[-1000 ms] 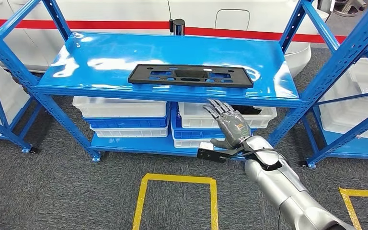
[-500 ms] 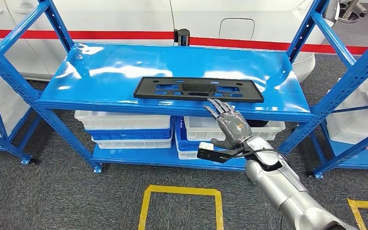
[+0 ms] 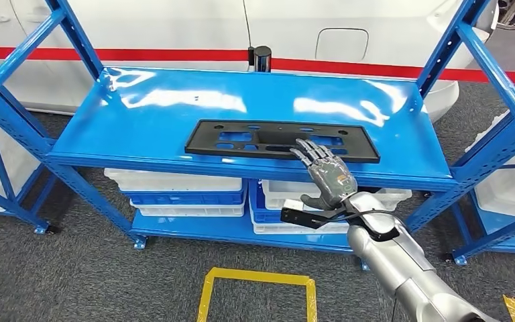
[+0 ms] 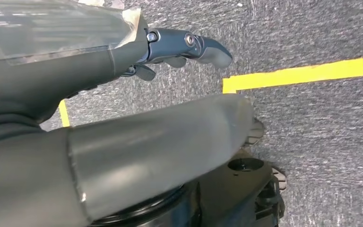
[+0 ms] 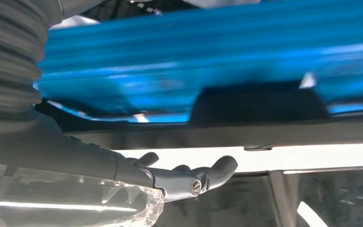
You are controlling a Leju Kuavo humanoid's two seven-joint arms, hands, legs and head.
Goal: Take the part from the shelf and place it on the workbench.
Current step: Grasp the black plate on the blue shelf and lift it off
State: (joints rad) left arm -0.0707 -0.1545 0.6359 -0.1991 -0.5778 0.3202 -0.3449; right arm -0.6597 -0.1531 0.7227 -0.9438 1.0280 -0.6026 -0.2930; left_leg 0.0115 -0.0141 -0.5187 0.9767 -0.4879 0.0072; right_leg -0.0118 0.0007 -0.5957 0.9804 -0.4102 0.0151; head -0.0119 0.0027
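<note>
I see right hand (image 3: 328, 178) released, fingers apart, holding nothing, fingertips at near edge of black part (image 3: 278, 139) on shelf (image 3: 141, 114); contact unclear. Left hand (image 4: 184, 45) empty.

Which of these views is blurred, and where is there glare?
Right wrist view: the blue shelf is smeared by motion blur, while the right hand stays fairly sharp. Head view: sharp, with white glare patches on the shelf top behind the black part. Left wrist view: the near hand cover is out of focus.

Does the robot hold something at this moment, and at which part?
Nothing is held. The right hand is open at the front edge of the black part on the shelf. The left hand hangs over the floor.
</note>
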